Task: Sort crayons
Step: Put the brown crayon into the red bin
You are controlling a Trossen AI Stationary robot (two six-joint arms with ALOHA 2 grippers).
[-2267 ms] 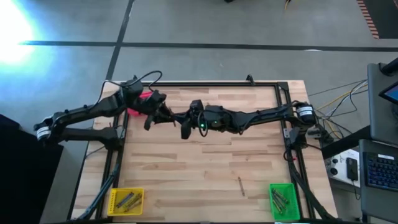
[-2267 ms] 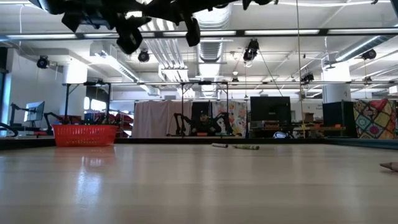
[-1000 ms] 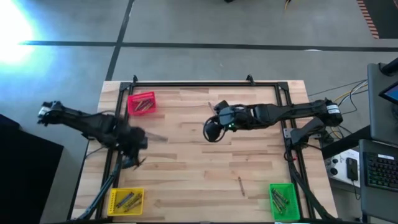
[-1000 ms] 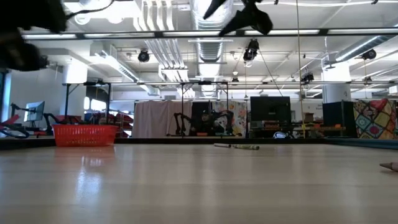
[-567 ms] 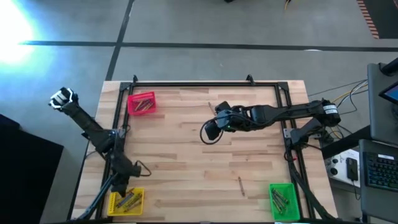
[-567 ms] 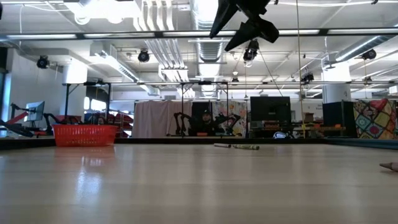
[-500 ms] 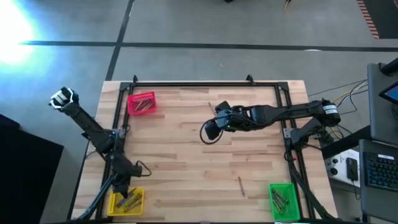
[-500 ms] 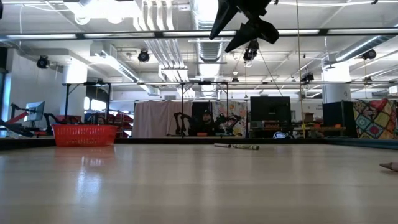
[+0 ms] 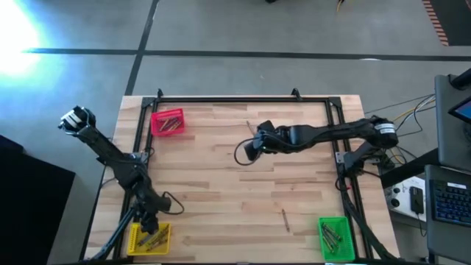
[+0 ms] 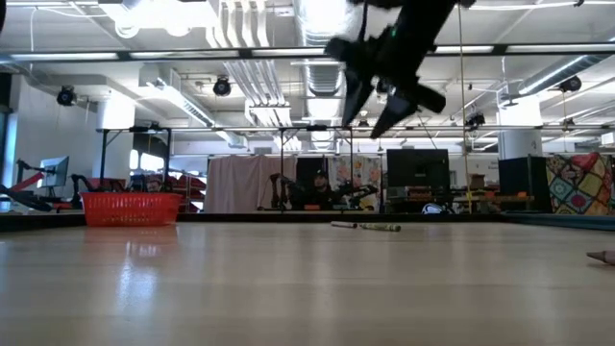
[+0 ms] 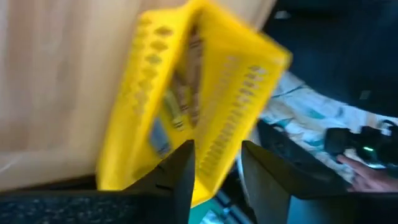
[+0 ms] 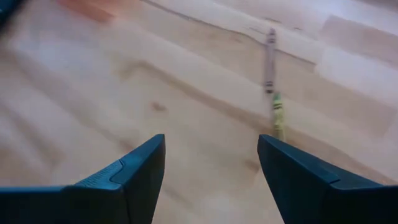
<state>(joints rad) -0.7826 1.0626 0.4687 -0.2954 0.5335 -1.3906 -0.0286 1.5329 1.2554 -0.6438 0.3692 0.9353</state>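
My left gripper (image 9: pixel 152 224) hangs open over the yellow bin (image 9: pixel 149 237) at the table's near left corner. In the left wrist view its fingers (image 11: pixel 217 168) frame that bin (image 11: pixel 236 87), and several crayons (image 11: pixel 180 93) lie inside. My right gripper (image 9: pixel 246 152) hovers partly open above the table's middle, its fingers (image 10: pixel 384 96) slanting down. Just past it toward the far edge, a grey crayon (image 12: pixel 270 43) and a yellow-green crayon (image 12: pixel 277 115) lie end to end on the wood. A brown crayon (image 9: pixel 285 218) lies toward the near right.
A red bin (image 9: pixel 168 122) with crayons stands at the far left, and a green bin (image 9: pixel 335 237) with several crayons at the near right corner. A black frame (image 9: pixel 243 100) runs around the tabletop. One crayon tip (image 10: pixel 601 256) shows at the low view's right edge.
My left arm has swung from the table's left middle toward the near left corner and come down over the yellow bin. My right gripper has sunk toward the table above the two crayons, opening partway.
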